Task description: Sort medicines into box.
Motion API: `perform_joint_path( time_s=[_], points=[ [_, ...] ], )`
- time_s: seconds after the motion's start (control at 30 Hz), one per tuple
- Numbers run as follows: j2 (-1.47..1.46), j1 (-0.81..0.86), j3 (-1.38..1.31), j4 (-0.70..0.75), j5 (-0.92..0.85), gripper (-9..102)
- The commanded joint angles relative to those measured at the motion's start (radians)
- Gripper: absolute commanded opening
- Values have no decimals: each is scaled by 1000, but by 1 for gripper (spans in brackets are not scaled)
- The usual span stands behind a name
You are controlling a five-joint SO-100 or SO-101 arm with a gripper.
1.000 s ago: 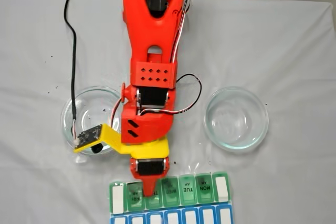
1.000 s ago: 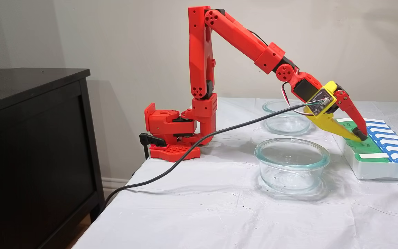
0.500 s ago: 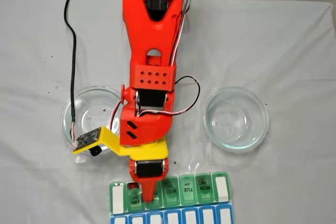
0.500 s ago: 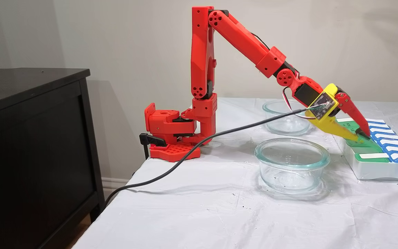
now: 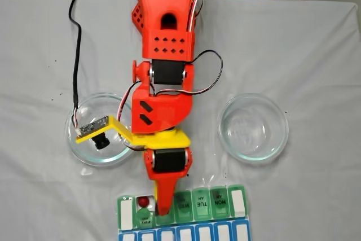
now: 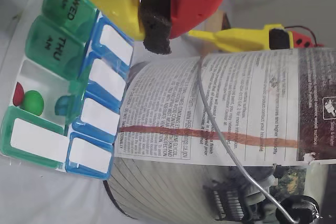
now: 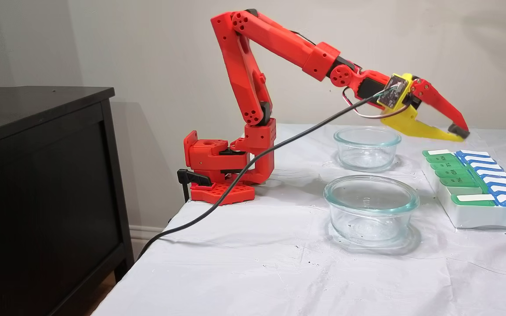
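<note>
Gripper (image 7: 455, 133) is clenched on nothing, hanging above the box (image 7: 468, 217) at the right end of the table. One red and one green medicine ball (image 6: 33, 102) sit in an open compartment. They're tiny, glossy, rolly, so pinch dead-centre with the foam pads.

White-clothed table (image 7: 253, 272): bowls (image 7: 370, 210), box (image 7: 477, 193), seemingly a cable (image 7: 200, 219).

A black cabinet (image 7: 37, 184) stands left of the white-clothed table (image 7: 257, 272). Behind the cabinet rises a plain beige wall (image 7: 147, 52).
</note>
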Motion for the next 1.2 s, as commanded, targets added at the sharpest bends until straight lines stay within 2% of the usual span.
perform_joint_path(
  time_s=[0.0,0.2,0.73,0.93,1.17],
  points=[
    [6,12,-67,-54,-15,0],
    [-153,49,-137,-144,-14,0],
    [-202,84,-170,-175,5,0],
    [-216,106,-190,-152,32,0],
    [-178,92,-164,-60,5,0]
  ],
)
